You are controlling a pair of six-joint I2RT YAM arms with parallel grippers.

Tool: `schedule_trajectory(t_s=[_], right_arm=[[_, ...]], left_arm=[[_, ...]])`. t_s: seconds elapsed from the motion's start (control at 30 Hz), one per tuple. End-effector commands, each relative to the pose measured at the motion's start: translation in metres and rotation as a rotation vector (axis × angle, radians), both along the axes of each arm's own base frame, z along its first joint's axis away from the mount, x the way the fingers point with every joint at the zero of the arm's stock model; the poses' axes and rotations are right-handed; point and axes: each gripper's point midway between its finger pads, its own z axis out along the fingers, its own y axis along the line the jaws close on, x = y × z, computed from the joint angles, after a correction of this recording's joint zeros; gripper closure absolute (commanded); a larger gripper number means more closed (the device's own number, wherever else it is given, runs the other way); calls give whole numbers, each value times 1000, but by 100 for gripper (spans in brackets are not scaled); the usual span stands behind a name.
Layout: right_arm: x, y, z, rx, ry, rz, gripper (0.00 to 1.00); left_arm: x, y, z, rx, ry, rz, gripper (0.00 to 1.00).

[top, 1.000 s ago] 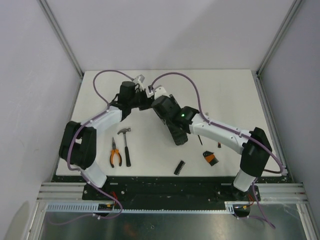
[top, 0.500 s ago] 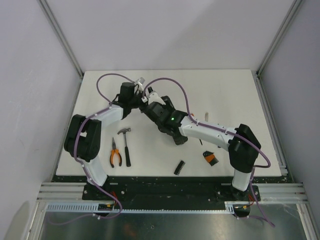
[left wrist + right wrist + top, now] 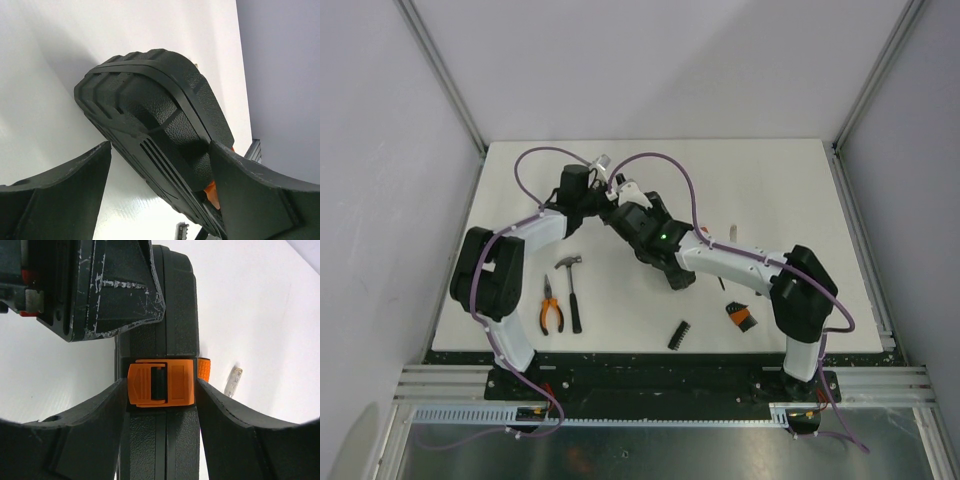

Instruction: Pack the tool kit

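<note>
The right gripper (image 3: 161,390) holds both fingers part open around the black, rounded hinged plastic tool case (image 3: 175,305) at its small orange latch (image 3: 172,382), standing shut on edge mid-table, while the left gripper (image 3: 160,165) straddles it wide, one finger clear. Packing looks barely begun: orange-handled pliers (image 3: 551,305), a black-handled hammer (image 3: 571,290) and a black bit strip (image 3: 679,334) lie loose on the white table (image 3: 770,180).

Black ribbed case (image 3: 165,130), shut, tilted up on edge at centre, orange latch (image 3: 161,382) flat across the seam. Loose at near left: orange-handled pliers (image 3: 551,307) and hammer (image 3: 571,290), side by side. At near right: black bit strip (image 3: 678,335), small orange-black piece (image 3: 741,317).
</note>
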Motion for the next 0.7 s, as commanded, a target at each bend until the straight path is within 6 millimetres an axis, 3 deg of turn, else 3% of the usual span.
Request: schedule_trajectory(t_s=[0.0, 0.13, 0.33, 0.67], right_arm=[[10, -5, 0, 7, -69, -78, 39], [13, -10, -2, -10, -94, -97, 46], [12, -11, 5, 9, -98, -90, 70], [10, -11, 16, 39, -94, -66, 98]], left_arm=[[-1, 3, -14, 31, 29, 1, 18], [-2, 4, -18, 36, 35, 5, 20], [-5, 7, -23, 48, 40, 11, 26], [-8, 13, -35, 89, 51, 25, 33]])
